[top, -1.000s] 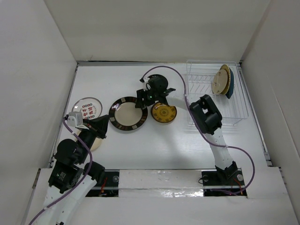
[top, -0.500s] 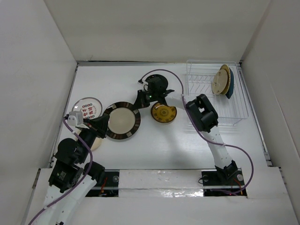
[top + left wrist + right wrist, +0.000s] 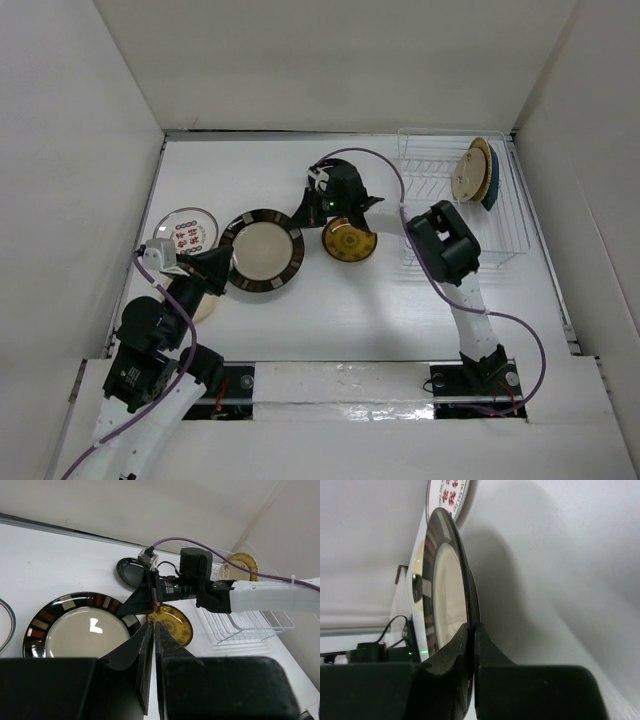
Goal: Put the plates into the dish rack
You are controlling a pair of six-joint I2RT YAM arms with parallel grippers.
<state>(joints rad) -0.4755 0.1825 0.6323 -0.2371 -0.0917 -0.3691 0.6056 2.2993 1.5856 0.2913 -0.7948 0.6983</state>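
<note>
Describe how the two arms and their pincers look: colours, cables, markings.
Both the left arm and right arm have white links, bulky black joints and a looping purple cable. The left pincer and right pincer have matte black, tapering fingers. A small green light glows on the right wrist.

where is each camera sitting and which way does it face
Top external: above and behind the bases, looking down on the table; left arm and right arm show.
Left wrist: low over the table, facing the dish rack; left end effector at bottom.
Right wrist: edge-on along the striped plate; right end effector clamps its rim.
Shared: top and left wrist both show that plate and rack.
</note>
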